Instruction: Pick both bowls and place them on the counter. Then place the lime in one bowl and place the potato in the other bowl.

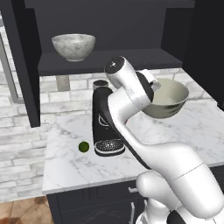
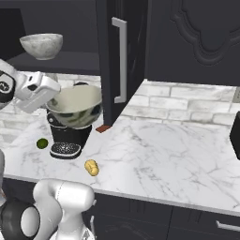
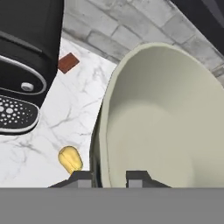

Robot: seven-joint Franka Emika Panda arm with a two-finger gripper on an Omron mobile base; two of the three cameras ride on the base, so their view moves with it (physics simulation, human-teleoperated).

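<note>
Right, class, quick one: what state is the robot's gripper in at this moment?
Gripper: closed on the rim of the olive-beige bowl, holding it above the counter.

Dark cabinets [image 2: 187,37] against grey brick wall [image 2: 187,105].

Left base view: set behind and left of the arm, facing forward and down over the counter [image 1: 70,170] corner, brick wall and dark shelf [image 1: 109,59], at middling range. Right base view: set behind and right, facing the same counter [image 2: 154,154] from the other side, sharing the coffee machine [image 2: 68,136], lime [image 2: 42,143] and the marbled bowl [image 2: 42,45] on the shelf. Hand view: very close, looking along the fingers [image 3: 139,177] down onto the olive-beige bowl [image 3: 162,127] rim, with the potato [image 3: 70,159] and machine base below.
</note>
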